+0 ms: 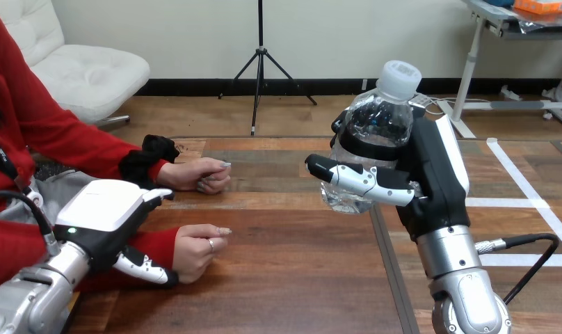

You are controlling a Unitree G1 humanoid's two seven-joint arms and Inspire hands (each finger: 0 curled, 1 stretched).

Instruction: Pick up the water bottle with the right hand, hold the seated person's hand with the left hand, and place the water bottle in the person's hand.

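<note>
The right hand is held up over the right side of the table; its thumb and fingers are curled round the water bottle, which is kept cap up, high above the wood and well apart from the person; the left hand is laid over the wrist of the person's near hand; whether that wrist is gripped cannot be told; the person's far hand is rested on the table, closed loosely.
</note>
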